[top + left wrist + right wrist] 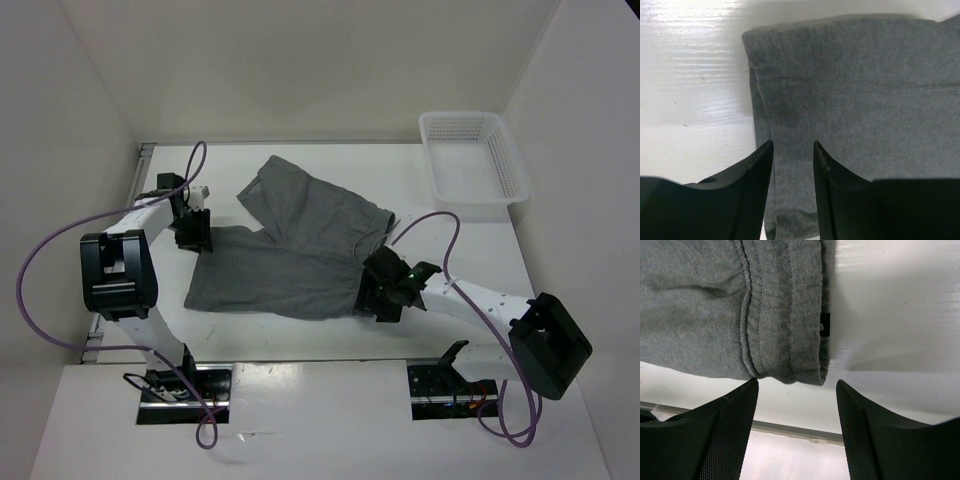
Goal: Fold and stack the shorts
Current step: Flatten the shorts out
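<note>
Shorts [290,255]: laid lengthwise between both grippers.
Left gripper [793,145]: over shorts' leg hem, narrowly parted, nothing held.
Right gripper [797,382]: beside shorts' waistband corner, wide apart, empty.

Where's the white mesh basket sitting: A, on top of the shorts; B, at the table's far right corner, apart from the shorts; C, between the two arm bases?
B: the top view shows the basket at the far right corner, clear of the shorts.
</note>
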Controlling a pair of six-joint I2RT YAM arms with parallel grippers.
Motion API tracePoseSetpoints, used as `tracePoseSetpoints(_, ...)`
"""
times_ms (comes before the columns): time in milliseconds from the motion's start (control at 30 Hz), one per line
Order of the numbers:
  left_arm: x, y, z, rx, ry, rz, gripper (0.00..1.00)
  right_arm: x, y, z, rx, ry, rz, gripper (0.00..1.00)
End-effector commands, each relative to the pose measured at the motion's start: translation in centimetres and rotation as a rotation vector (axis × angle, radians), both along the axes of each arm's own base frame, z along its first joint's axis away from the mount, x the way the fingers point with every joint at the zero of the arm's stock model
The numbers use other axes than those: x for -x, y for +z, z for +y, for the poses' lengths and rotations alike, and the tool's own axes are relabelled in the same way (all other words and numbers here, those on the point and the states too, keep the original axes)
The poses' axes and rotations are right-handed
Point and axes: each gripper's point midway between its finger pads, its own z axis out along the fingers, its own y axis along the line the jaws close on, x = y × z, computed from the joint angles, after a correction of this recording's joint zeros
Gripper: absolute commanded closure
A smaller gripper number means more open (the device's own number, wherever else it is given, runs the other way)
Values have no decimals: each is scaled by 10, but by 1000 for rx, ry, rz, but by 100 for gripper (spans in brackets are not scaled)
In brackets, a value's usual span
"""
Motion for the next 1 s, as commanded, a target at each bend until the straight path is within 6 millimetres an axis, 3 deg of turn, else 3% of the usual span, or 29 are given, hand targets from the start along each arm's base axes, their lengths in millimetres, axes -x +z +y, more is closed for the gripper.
tracePoseSetpoints(0, -2, -12, 9, -18, 16, 4, 55, -5, -4, 4, 0, 8, -23, 31)
tracePoseSetpoints(300, -25, -19, 7, 19, 9, -58, 57, -4, -2, 3, -13, -10, -25, 31)
tracePoseSetpoints(500, -49, -9, 13, -9, 12, -161, 57, -5, 0, 4, -20, -10, -33, 31)
tracePoseSetpoints(600, -61, 5, 13, -8, 6, -226, 57, -4, -2, 3, -14, -10, -27, 31)
tracePoseSetpoints(667, -64, 9, 8, 21, -8, -239, 57, -4, -2, 3, -14, -10, -27, 31)
tracePoseSetpoints(833, -58, -10, 7, 34, -6, -159, 61, -6, -2, 2, -7, -14, -33, 31)
tracePoseSetpoints(967, -57, -1, 6, 31, -7, -180, 68, -7, 2, 3, -13, -14, -40, 31)
